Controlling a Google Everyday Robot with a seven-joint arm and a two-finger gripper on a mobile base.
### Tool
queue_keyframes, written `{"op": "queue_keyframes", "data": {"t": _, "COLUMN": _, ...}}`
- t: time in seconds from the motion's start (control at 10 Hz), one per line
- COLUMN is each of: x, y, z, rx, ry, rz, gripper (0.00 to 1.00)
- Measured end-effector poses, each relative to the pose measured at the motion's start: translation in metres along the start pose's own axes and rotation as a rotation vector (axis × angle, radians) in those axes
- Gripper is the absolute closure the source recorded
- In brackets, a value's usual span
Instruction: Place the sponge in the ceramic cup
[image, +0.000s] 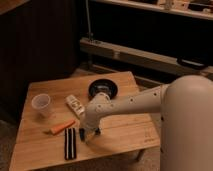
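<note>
The ceramic cup (41, 104) stands whitish and upright near the left edge of the wooden table (125, 132). My gripper (89, 134) points down at the tabletop near the middle front, well right of the cup and just right of a black striped bar (70, 143). Its two dark fingers (82, 135) stand apart, and I see nothing between them. The sponge does not show anywhere in this view; the wrist hides the spot under the gripper.
A dark shallow bowl (103, 89) sits at the back of the table behind my arm. A white packet (75, 105) lies left of the arm and an orange carrot-like piece (62, 127) lies between cup and gripper. A dark shelf unit stands behind.
</note>
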Motion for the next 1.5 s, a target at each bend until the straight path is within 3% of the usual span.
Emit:
{"op": "queue_keyframes", "data": {"t": 0.3, "x": 0.001, "y": 0.0, "z": 0.003, "rx": -0.012, "ry": -0.004, "rz": 0.003, "gripper": 0.47}}
{"op": "queue_keyframes", "data": {"t": 0.5, "x": 0.001, "y": -0.001, "z": 0.004, "rx": -0.018, "ry": -0.008, "rz": 0.003, "gripper": 0.58}}
{"op": "queue_keyframes", "data": {"t": 0.8, "x": 0.002, "y": 0.0, "z": 0.002, "rx": -0.017, "ry": -0.009, "rz": 0.004, "gripper": 0.61}}
{"op": "queue_keyframes", "data": {"t": 0.9, "x": 0.002, "y": 0.0, "z": -0.002, "rx": -0.012, "ry": -0.01, "rz": 0.005, "gripper": 0.62}}
{"op": "queue_keyframes", "data": {"t": 1.2, "x": -0.004, "y": -0.003, "z": -0.016, "rx": 0.004, "ry": -0.021, "rz": 0.001, "gripper": 0.85}}
{"op": "queue_keyframes", "data": {"t": 1.5, "x": -0.013, "y": -0.005, "z": -0.051, "rx": 0.044, "ry": -0.045, "rz": -0.014, "gripper": 0.87}}
